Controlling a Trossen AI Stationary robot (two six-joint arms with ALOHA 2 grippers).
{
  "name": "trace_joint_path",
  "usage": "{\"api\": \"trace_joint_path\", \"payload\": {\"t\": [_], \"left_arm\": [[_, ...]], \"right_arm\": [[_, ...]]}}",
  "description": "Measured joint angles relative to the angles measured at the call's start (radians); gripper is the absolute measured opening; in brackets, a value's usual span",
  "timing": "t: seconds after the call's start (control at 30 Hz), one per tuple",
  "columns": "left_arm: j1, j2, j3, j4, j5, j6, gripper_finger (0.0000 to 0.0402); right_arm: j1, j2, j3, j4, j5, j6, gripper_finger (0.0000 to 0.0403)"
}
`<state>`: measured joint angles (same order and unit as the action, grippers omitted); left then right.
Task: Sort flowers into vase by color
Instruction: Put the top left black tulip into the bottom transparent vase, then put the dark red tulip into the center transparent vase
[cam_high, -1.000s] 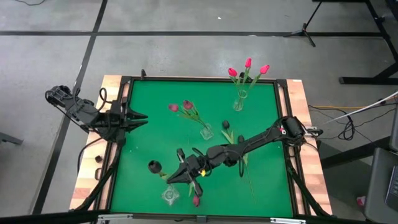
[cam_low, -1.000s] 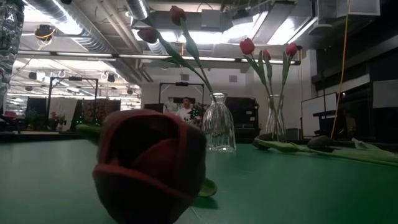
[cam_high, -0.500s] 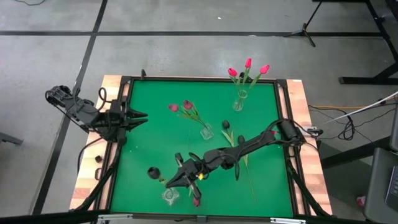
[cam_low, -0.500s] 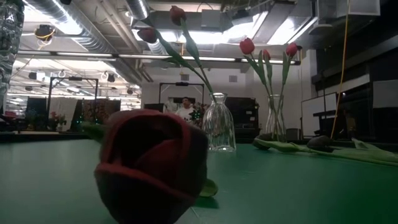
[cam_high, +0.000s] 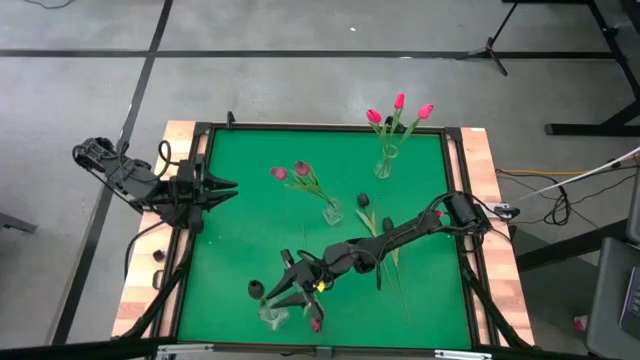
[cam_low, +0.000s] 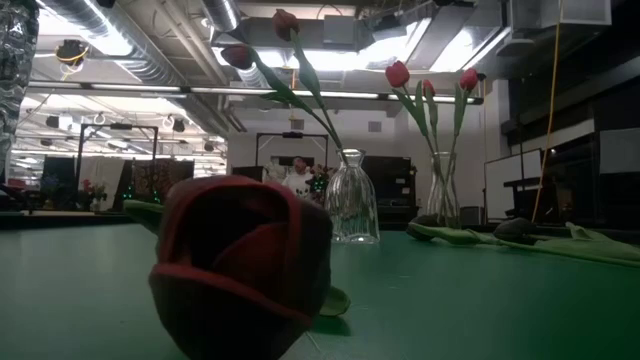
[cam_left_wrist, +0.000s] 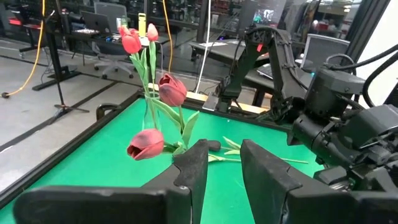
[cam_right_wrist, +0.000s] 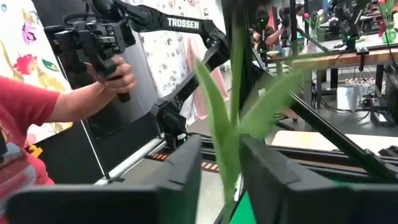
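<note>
My right gripper (cam_high: 278, 292) reaches over the table's near part, opening around a near-black tulip whose head (cam_high: 255, 290) is just beside the clear near vase (cam_high: 272, 316). In the right wrist view its green stem and leaves (cam_right_wrist: 231, 118) stand between my fingers. Bright pink-red tulips stand by their stems in the far vase (cam_high: 385, 165), and mauve ones in the middle vase (cam_high: 330, 212). Another dark tulip (cam_high: 364, 202) lies on the mat. A dark red head (cam_low: 240, 265) lies by the near edge. My left gripper (cam_high: 228, 187) waits open at the left edge. My right gripper has the tulip's green stem (cam_right_wrist: 229, 163) between its two fingers, about where the leaves branch off. The fingers come roughly level from the table's right and lie across the stem. The head (cam_high: 255, 290) sticks out beyond the fingertips, toward the near vase.
Loose stems and leaves (cam_high: 398, 270) lie on the mat under my right arm. A person's hand holding a robot arm's handle shows beyond the table's left side. Bare green mat (cam_high: 240, 235) lies between my left gripper and the middle vase.
My right gripper has moved toward the table's near edge, carrying the near-black tulip. Its head now sits close beside the near vase, where before it was farther from the near edge. My left arm has kept still.
</note>
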<state>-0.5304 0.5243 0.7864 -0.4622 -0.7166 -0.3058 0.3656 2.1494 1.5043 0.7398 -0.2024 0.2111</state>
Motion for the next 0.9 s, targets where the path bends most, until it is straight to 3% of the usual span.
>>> {"api": "trace_joint_path", "payload": {"t": [0.17, 0.27, 0.37, 0.53, 0.63, 0.9], "left_arm": [[0.0, 0.0, 0.0, 0.0, 0.0, -0.025, 0.0092], [0.0, 0.0, 0.0, 0.0, 0.0, -0.059, 0.0092], [0.0, 0.0, 0.0, -0.002, 0.0, -0.086, 0.0092], [0.0, 0.0, 0.0, -0.007, 0.0, -0.104, 0.0092], [0.0, -0.001, 0.0, -0.012, 0.0, -0.092, 0.0092], [0.0, -0.001, 0.0, -0.04, 0.0, -0.08, 0.0092]], "right_arm": [[0.0, -0.002, 0.0, -0.027, 0.002, 0.0, 0.0171], [-0.001, -0.041, 0.0, -0.142, -0.022, -0.013, 0.0203], [-0.007, -0.127, 0.0, -0.409, -0.021, -0.077, 0.022], [-0.005, -0.255, 0.001, -0.926, 0.112, -0.249, 0.0225], [-0.005, -0.264, 0.001, -1.1, 0.131, -0.329, 0.0225], [-0.013, -0.178, 0.0, -1.096, 0.131, -0.584, 0.0225]]}}
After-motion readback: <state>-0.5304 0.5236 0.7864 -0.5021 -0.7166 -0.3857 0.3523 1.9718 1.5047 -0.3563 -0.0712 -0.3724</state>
